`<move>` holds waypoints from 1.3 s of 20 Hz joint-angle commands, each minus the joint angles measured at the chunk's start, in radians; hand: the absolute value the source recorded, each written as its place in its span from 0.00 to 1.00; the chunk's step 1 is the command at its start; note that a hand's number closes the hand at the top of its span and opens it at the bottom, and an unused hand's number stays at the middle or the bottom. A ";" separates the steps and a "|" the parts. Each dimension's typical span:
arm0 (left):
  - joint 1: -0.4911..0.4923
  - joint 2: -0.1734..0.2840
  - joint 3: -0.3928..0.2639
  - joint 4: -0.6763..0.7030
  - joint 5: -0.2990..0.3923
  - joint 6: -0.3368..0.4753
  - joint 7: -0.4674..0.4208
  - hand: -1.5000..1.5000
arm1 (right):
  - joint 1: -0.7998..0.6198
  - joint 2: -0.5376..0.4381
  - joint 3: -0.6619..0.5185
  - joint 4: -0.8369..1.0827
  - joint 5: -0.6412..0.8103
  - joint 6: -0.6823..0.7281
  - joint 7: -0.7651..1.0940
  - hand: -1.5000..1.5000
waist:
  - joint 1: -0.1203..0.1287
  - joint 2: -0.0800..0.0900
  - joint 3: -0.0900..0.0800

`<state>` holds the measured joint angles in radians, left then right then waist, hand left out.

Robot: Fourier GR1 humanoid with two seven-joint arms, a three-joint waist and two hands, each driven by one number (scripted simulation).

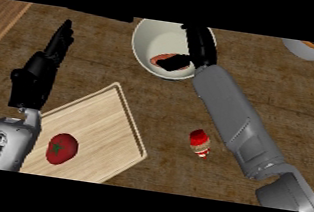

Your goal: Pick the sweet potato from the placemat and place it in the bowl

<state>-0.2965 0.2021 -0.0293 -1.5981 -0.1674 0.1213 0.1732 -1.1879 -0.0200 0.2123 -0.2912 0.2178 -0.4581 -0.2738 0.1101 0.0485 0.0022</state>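
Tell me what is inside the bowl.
Inside the bowl a reddish-brown piece, probably the sweet potato, shows under the right hand. The hand covers most of it, so its resting place is hidden.

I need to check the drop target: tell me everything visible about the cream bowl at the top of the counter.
The cream round bowl sits upright on the brown wooden counter near the far edge, its smooth inside facing up. The right hand reaches over its rim, hiding its right side. A reddish-brown object, probably the sweet potato, shows low inside by the black fingers. The left hand is well apart from it.
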 commanded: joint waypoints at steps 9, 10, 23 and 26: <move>0.019 -0.001 0.015 0.014 -0.019 0.019 0.003 0.50 | 0.007 -0.101 -0.205 0.076 -0.172 0.209 -0.232 0.00 | -0.040 -0.016 -0.001; -0.008 0.002 0.016 -0.018 -0.018 0.019 0.039 0.50 | -0.002 -0.098 -0.209 0.094 -0.170 0.214 -0.236 0.00 | -0.033 -0.016 0.000; 0.064 0.013 0.054 -0.055 0.015 -0.010 0.039 0.50 | 0.141 -0.246 -0.248 0.109 -0.194 0.610 -0.450 0.00 | -0.074 -0.038 -0.001; 0.027 0.052 0.101 0.001 0.036 -0.040 0.018 0.50 | 0.132 -0.232 -0.259 0.107 -0.196 0.614 -0.467 0.00 | -0.077 -0.038 -0.001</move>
<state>-0.2629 0.2166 0.0307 -1.5800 -0.1656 0.1202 0.1673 -1.0663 -0.2600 -0.0451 -0.1779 0.0157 0.1221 -0.7187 0.0401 0.0169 0.0014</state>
